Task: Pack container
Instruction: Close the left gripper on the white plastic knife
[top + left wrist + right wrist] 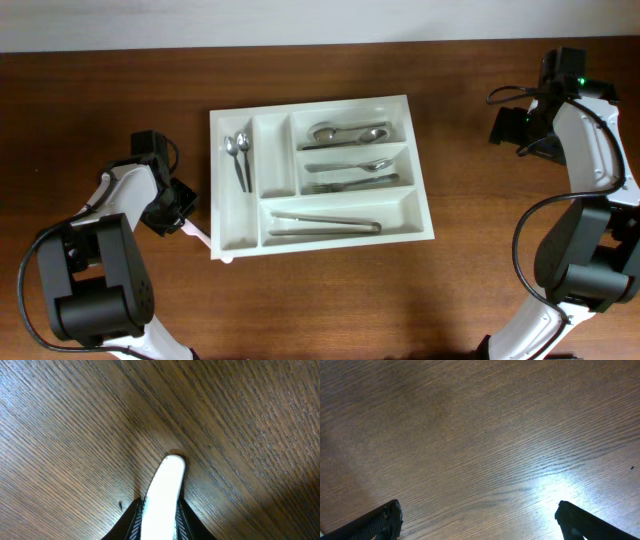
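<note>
**Left gripper (158, 506) clenched on white handle (167, 480), container (235, 220) just ahead**

Pinched between both fingers: the white handle, rounded tip down against the wooden table (480, 435). By the handle's other end, the container's nearest corner, close, contact not clear. Deeper in, cutlery (345, 133) lying in its slots. Far beyond the container, well apart from it, right gripper (477, 515) with jaws spread wide above the table

My left arm (125, 182) and right arm (585, 140): white shells, chunky black joints, looping black cables (517, 250), one little green light (580, 82).
</note>
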Robot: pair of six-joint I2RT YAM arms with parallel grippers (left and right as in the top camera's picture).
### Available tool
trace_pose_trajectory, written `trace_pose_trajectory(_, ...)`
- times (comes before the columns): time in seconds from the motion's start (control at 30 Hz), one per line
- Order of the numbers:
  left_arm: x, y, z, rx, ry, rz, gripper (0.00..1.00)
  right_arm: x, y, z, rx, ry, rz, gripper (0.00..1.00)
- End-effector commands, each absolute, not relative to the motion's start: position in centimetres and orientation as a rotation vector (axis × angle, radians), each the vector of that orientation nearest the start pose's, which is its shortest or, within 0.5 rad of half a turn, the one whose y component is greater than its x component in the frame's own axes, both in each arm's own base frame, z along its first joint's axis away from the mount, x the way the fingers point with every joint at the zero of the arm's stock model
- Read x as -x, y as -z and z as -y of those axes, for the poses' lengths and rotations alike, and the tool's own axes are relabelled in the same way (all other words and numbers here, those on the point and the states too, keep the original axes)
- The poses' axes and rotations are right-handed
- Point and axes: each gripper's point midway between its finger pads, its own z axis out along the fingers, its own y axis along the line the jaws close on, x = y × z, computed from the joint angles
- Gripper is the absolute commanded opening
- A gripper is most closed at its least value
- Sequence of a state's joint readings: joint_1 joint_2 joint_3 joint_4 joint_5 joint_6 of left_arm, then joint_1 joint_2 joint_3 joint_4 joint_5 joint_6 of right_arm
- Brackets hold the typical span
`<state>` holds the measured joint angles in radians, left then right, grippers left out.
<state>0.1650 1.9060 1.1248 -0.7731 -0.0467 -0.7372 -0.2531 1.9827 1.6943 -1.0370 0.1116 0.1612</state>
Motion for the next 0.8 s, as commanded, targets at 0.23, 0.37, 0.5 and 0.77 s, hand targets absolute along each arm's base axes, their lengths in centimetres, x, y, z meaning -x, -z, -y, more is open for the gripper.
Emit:
trace_pose_trajectory(0.23,-26.7,7.2,-6.6,1.45,-0.244,-2.94,0.17,-42.3,-11.0,13.1,-0.636,0.178,-2.809,0.99)
trace_pose_trajectory(0.37,-27.4,7.3,-6.8,1.439,-0.234,-2.912,0.18,-42.3,-11.0,13.1,-0.636,0.178,-2.809,0.99)
trace_pose_trajectory(0.5,-28.1,7.4,-7.6,1.419,-0.272,-2.872,0.18,-42.3,-11.0,13.1,-0.636,0.178,-2.809,0.99)
trace_pose_trajectory(0.77,-29.0,7.1,-9.5,1.379,-0.397,-2.791,0.18,-42.3,-11.0,13.1,-0.636,0.178,-2.809,0.99)
